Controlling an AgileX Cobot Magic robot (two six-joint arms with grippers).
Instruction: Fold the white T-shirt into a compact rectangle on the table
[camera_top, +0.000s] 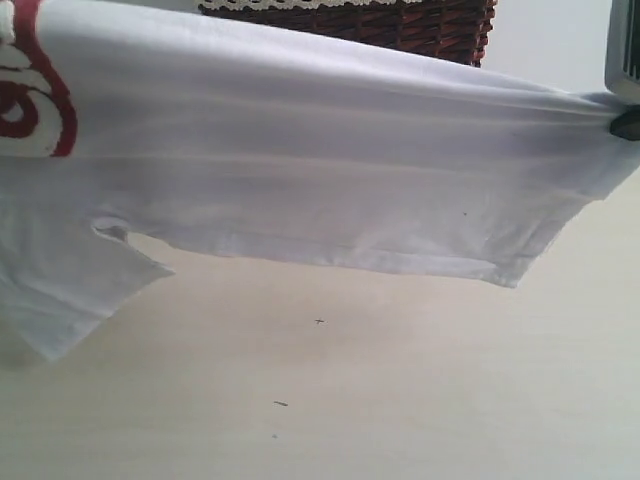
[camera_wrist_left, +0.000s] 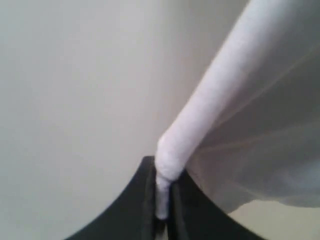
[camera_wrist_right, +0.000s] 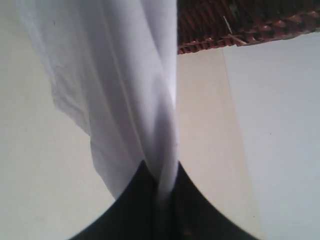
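- Left gripper (camera_wrist_left: 161, 202): black jaws clenched on a rolled edge of the white short-sleeved cotton T-shirt (camera_wrist_left: 260, 115). The cloth runs taut away from the jaws.
- Right gripper (camera_wrist_right: 164, 200): black jaws pinched tight on a bunched fold of the same shirt, which fans out beyond them. In the exterior view only a dark tip and part of the grey housing above it show at the shirt's right corner.
- Wide, flat, pale cream table (camera_top: 400, 400): bare in the foreground except for a few tiny dark specks (camera_top: 318, 321).
- T-shirt, exterior view: stretched as a broad sheet above the table, filling the upper half of the picture. Its stitched hem (camera_top: 330, 250) hangs loose, and one short sleeve (camera_top: 75, 295) droops at lower left. Whether the sleeve touches the table cannot be told.
- Fuzzy white lettering outlined in red (camera_top: 40, 100): cut off at the left edge, so no word can be read.
- Dark brown wicker basket (camera_top: 420, 28): stands behind the shirt, which hides its lower part. White lace trim (camera_top: 300, 4) lines its rim, and its inside is out of sight.
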